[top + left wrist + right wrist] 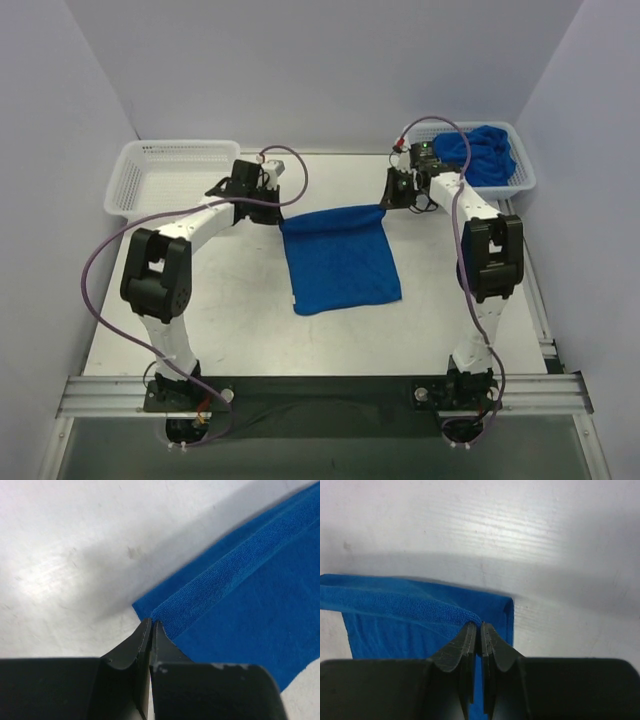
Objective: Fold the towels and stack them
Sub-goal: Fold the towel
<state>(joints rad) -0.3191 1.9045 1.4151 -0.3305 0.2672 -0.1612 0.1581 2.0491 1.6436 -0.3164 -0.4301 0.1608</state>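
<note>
White worktop (250, 330) with one blue terry towel (340, 262) pinched at both far corners.
The towel lies roughly rectangular at centre, its far edge raised into a soft ridge. The white mesh right basket (522, 182) holds crumpled blue cloth (480, 150). On the left gripper (151, 625) and right gripper (480, 626), the black jaws are pressed together on one far towel corner each.

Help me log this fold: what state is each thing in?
Left pincer, shut on the Towel's far corner.
Right pincer, shut on its other far corner.
Towel, flat on table, far edge pinched up.
Left basket, empty.
Right basket, holding crumpled towels.
</note>
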